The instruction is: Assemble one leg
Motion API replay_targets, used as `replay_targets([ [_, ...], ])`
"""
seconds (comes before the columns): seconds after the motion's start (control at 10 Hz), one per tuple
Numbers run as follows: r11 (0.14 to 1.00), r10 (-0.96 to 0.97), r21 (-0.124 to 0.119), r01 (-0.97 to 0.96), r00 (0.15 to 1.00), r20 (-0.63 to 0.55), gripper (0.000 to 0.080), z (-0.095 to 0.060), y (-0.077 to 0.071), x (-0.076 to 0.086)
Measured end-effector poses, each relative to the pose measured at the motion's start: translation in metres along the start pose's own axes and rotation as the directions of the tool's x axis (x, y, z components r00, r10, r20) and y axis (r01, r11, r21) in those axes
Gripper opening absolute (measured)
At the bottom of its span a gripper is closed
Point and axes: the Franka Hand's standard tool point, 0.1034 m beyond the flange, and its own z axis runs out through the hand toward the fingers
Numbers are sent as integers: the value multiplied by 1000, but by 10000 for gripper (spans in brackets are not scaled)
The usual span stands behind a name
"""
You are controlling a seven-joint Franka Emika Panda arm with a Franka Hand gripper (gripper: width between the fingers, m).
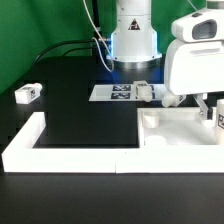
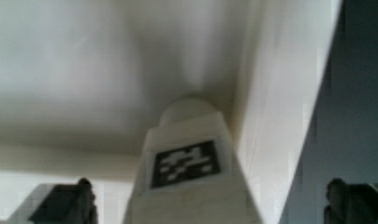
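My gripper (image 1: 203,108) sits low at the exterior view's right, over the white tray (image 1: 170,130). Wrist cam: tagged white leg (image 2: 191,160) betw my fingertips (image 2: 61,200); not clamped.

Bright, even light overexposes the white parts against the black table (image 1: 75,110), and the wrist view is softly blurred.
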Motion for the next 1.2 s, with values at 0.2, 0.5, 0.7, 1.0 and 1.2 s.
replay_targets([
  [0.2, 999, 54, 0, -54, 999, 0, 621, 0, 0, 0],
  [0.5, 973, 229, 1, -229, 973, 0, 351, 0, 0, 0],
  [0.7, 933, 360, 3, -360, 933, 0, 284, 0, -1, 0],
  [1.0, 772, 636, 2, -636, 772, -3, 284, 0, -2, 1],
  [1.2, 517, 856, -10, -856, 517, 1, 285, 1, -6, 2],
])
